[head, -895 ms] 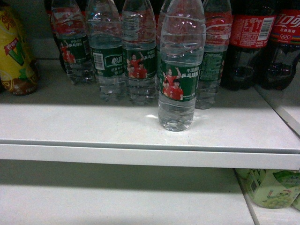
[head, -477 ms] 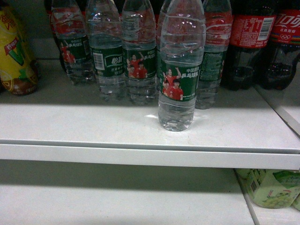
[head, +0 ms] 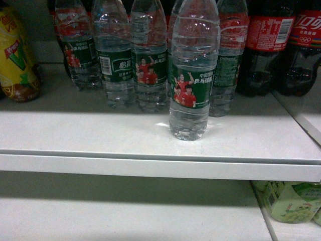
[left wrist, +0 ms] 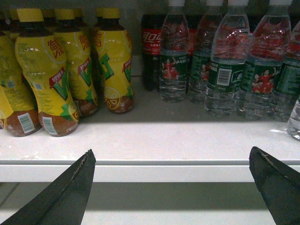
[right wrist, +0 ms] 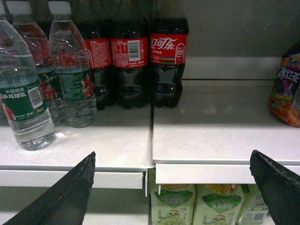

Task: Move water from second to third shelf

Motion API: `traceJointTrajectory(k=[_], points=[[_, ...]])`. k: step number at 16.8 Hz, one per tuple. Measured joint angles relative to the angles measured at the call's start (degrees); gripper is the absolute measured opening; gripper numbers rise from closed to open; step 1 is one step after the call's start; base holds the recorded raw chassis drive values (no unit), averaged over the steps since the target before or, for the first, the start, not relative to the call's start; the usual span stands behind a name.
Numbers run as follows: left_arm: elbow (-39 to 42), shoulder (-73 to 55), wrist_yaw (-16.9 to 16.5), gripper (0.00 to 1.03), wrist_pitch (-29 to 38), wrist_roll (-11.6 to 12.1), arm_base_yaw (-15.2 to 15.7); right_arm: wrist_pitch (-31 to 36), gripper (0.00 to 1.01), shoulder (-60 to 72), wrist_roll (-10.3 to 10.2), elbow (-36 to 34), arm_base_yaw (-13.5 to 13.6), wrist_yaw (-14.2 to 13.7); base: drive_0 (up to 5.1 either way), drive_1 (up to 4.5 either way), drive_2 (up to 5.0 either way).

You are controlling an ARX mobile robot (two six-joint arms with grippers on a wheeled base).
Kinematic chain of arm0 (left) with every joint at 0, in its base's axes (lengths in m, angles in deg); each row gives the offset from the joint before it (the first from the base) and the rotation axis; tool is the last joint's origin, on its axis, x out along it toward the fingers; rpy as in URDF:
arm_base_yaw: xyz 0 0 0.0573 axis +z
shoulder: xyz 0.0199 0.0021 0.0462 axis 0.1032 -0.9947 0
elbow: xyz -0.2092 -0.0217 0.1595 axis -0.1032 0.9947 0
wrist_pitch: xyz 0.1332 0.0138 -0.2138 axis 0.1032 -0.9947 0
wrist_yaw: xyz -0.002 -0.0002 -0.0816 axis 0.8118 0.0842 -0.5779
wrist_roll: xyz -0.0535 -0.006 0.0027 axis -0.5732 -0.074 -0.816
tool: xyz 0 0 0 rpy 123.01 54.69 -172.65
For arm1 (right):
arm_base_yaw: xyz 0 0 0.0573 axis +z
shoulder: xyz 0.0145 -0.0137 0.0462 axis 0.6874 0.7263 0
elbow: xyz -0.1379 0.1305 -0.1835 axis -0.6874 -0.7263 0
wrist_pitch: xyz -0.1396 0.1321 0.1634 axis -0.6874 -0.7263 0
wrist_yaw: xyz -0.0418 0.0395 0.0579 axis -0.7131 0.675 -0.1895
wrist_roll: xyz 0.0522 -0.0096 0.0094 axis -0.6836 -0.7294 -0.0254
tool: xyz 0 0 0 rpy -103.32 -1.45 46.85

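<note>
One water bottle [head: 193,85], clear and ribbed with a green label showing red-shirted figures, stands alone near the front of the white shelf [head: 100,135], ahead of a row of like bottles [head: 133,60]. In the right wrist view this front bottle [right wrist: 26,103] is at the far left; the left wrist view catches only its edge [left wrist: 295,122] at the far right. My left gripper [left wrist: 172,159] is open, level with the shelf's front lip, with nothing between its fingers. My right gripper [right wrist: 173,159] is also open and empty, before the shelf joint. Neither gripper shows in the head view.
Dark cola bottles [head: 281,45] with red labels stand right of the water. Yellow drink bottles [left wrist: 51,75] crowd the left end. A purple-and-orange pack [right wrist: 286,91] sits at the far right. Green-labelled cartons [right wrist: 201,206] fill the lower shelf on the right.
</note>
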Motion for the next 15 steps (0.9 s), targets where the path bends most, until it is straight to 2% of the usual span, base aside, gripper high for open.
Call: traceJointTrajectory(k=[4, 5, 6, 7, 8, 11, 12, 13, 15], points=[[0.0, 0.0, 0.0, 0.98, 0.0, 0.0, 0.0, 0.0, 0.98, 0.0, 0.0, 0.0, 0.0, 0.0, 0.0, 0.0, 0.0], [0.0, 0.0, 0.0, 0.98, 0.0, 0.0, 0.0, -2.3, 0.98, 0.3, -0.8, 0.5, -0.6, 1.6, 0.0, 0.0, 0.0], [0.0, 0.0, -0.1, 0.98, 0.0, 0.0, 0.0, -5.2, 0.98, 5.4, -3.4, 2.2, -2.8, 7.6, 0.0, 0.0, 0.0], [0.0, 0.0, 0.0, 0.98, 0.0, 0.0, 0.0, -2.1, 0.98, 10.1, -4.5, 3.3, -3.2, 9.3, 0.0, 0.0, 0.0], [0.0, 0.0, 0.0, 0.98, 0.0, 0.0, 0.0, 2.2, 0.98, 13.4, -4.7, 4.5, -3.0, 10.5, 0.0, 0.0, 0.0], [0.0, 0.0, 0.0, 0.98, 0.0, 0.0, 0.0, 17.9, 0.98, 29.1, -4.3, 7.1, 0.7, 9.8, 0.0, 0.0, 0.0], [0.0, 0.0, 0.0, 0.98, 0.0, 0.0, 0.0, 23.0, 0.98, 34.6, -3.9, 7.1, 2.5, 8.7, 0.0, 0.0, 0.0], [0.0, 0.0, 0.0, 0.98, 0.0, 0.0, 0.0, 27.5, 0.98, 40.0, -3.3, 7.6, 4.4, 7.5, 0.0, 0.0, 0.0], [0.0, 0.0, 0.0, 0.98, 0.0, 0.0, 0.0, 36.8, 0.98, 51.3, -2.7, 9.7, 10.3, 4.7, 0.0, 0.0, 0.0]])
